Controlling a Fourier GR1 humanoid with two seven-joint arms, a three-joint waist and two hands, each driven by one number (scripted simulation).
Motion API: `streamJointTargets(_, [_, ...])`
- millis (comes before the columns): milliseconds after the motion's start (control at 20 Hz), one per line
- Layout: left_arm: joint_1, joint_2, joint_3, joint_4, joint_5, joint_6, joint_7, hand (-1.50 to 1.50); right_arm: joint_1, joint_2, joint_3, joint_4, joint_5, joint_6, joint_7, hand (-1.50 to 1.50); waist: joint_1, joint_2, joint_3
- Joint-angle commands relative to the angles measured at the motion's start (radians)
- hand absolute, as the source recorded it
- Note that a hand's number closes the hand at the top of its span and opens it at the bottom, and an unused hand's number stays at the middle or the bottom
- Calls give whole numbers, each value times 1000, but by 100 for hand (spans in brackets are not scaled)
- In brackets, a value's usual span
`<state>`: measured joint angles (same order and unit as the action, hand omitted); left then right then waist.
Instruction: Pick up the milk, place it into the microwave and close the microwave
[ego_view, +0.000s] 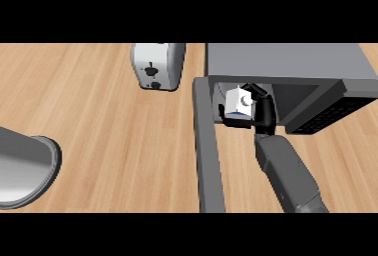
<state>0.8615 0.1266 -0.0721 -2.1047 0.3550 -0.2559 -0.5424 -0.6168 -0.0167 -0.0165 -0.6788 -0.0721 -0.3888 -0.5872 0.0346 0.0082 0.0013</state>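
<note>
The milk (239, 102) is a small white carton with a blue base, sitting at the mouth of the grey microwave (295, 62). My right hand (260, 109) reaches in from below and has its black fingers curled round the carton's right side. The microwave's door (207, 150) hangs open, swung out toward me as a long grey panel left of my right forearm. The left hand does not show in the head view.
A silver toaster (157, 65) stands just left of the microwave at the back. The rim of a large metal pot (26, 170) juts in at the left edge. Wooden counter (111, 140) spreads between them.
</note>
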Motion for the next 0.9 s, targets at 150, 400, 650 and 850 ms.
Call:
streamJointTargets(150, [7, 12, 8, 0, 7, -31, -2, -150, -178, -43, -69, 308, 47, -96, -74, 150, 28, 10, 1])
streamJointTargets(400, [-58, 13, 32, 45, 8, -29, -9, -150, -248, -110, -83, 416, 66, -79, -98, 150, 45, 23, 1])
streamJointTargets(650, [-54, 41, 45, 73, 31, -77, -18, -150, -255, -112, -83, 471, 92, -141, -173, 150, 65, 30, 2])
streamJointTargets(850, [-43, 24, 13, 30, 9, -53, 5, -150, -285, -177, -65, 496, 132, -201, -201, 150, 84, 40, 4])
